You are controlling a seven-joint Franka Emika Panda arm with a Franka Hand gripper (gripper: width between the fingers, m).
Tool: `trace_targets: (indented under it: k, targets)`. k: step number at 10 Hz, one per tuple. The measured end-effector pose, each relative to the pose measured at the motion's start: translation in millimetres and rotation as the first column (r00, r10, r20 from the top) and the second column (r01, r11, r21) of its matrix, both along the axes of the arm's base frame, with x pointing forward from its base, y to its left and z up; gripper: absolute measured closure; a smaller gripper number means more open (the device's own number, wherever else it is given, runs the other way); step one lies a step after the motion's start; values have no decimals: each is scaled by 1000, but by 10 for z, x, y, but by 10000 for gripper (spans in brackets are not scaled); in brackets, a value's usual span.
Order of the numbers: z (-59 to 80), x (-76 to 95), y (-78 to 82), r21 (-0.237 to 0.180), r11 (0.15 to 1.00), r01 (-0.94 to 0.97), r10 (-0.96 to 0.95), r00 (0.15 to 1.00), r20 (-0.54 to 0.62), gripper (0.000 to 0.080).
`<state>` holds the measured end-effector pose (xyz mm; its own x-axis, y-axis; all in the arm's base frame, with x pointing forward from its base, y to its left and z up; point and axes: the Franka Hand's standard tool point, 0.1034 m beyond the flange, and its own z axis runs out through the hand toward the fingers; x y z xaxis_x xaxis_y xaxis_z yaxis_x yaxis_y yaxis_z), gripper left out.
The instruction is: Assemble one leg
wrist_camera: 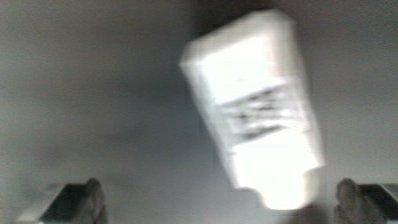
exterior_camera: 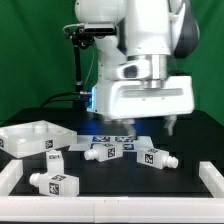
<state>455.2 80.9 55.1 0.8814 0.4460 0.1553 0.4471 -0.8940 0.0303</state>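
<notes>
Gripper [exterior_camera: 150, 126] spread wide, holding nothing, above leg [wrist_camera: 263, 100] — other legs [exterior_camera: 103, 152] and tabletop [exterior_camera: 30, 145] lie alongside

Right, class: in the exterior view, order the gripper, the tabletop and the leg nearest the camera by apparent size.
1. gripper
2. tabletop
3. nearest leg, smallest even though closeness enlarges it.
The top two sit at different distances from the camera, so their order is unsure.

Exterior view: low, frontal, mid-range, facing arm [exterior_camera: 140, 40] across table [exterior_camera: 200, 142]. Wrist view: looks down past gripper [wrist_camera: 217, 205], close on blurred leg [wrist_camera: 258, 100] beneath. Shared: table under gripper.
</notes>
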Motion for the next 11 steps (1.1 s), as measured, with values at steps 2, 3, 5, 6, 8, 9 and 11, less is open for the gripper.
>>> trace_targets:
  k: [2,3,5,6,8,9,11]
  targets:
    - [-17,-12,34,-1,1000,-7,7,1000,3,150]
    - [-18,-12,33,-1,1000,-6,6,1000,3,150]
    - [-78,77,-38,-20,996,-91,92,995,47,150]
    - [-148,125,-3,-33,990,-134,137,984,112,150]
    - [-375,48,-71,-43,988,-146,150,982,113,150]
    - [-445,24,-140,-46,989,-140,144,984,106,150]
    - [-494,21,-289,-49,992,-120,124,987,104,150]
